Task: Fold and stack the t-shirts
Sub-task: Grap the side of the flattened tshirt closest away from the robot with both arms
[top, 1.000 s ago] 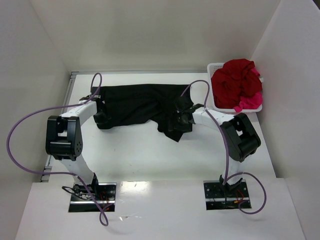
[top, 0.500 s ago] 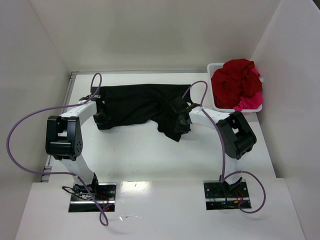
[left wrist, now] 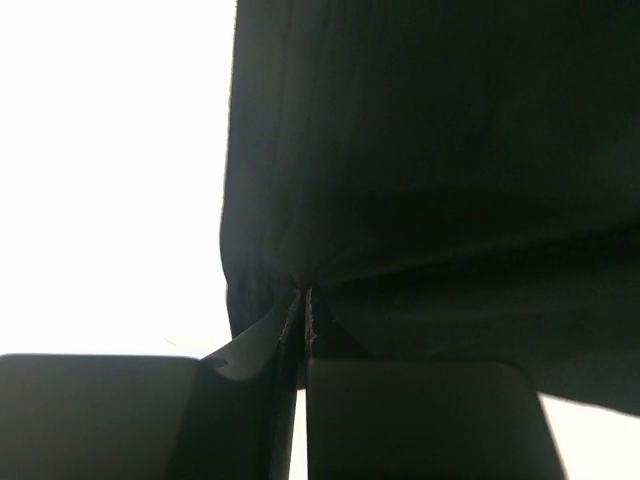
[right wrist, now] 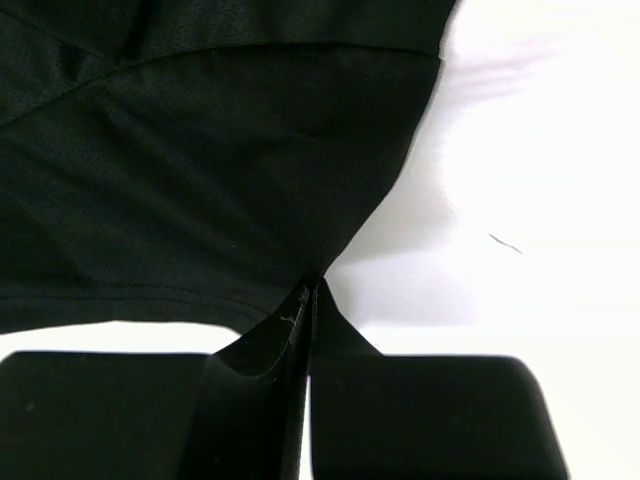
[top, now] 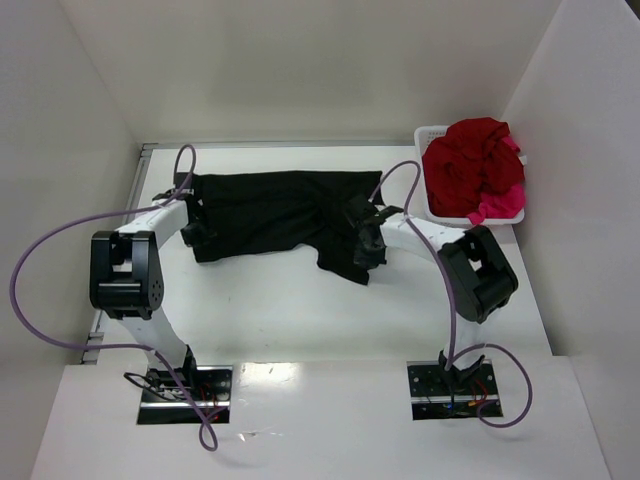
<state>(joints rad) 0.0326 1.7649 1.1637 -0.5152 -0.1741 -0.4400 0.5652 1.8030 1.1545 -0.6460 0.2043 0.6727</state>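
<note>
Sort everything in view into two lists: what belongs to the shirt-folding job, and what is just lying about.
Belongs to the job:
black t-shirt, spread on the table, pinched by the left gripper and the right gripper
dark red shirts and pink shirt, heaped in the basket

Just there:
white basket
purple cables
table
</note>
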